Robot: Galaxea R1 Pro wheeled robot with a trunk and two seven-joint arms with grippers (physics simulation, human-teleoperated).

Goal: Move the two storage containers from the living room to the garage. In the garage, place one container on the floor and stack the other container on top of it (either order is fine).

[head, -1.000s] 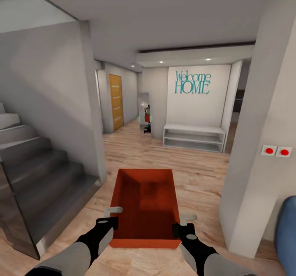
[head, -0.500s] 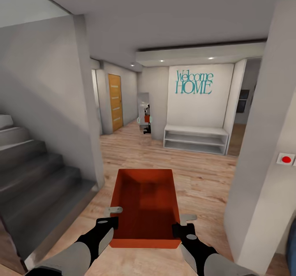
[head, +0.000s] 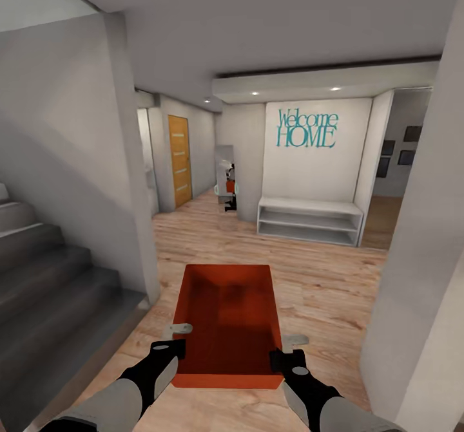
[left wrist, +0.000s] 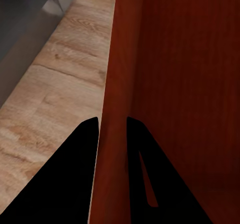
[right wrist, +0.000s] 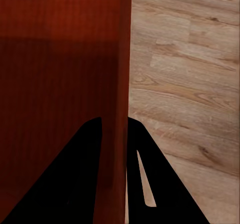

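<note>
Orange-red container (head: 227, 319) between both arms | long way points ahead | left gripper (left wrist: 111, 129), right gripper (right wrist: 114, 129) pinch its side walls

One orange-red storage container (head: 227, 319), rectangular, open-topped and empty, thin plain walls. Held level at lower centre of the head view, above light wood plank floor (head: 322, 290), long axis pointing away. Side walls pinched at the near end, left (left wrist: 114, 129) and right (right wrist: 117, 129).

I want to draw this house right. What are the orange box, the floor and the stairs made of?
The storage container looks like smooth matte plastic: thin plain orange-red walls, though the wrist views show faint streaks, so I'm unsure. The floor looks like light wood planks, with grain and board seams. The stairs look like smooth grey stone or concrete, slightly shiny; hard to tell which.
</note>
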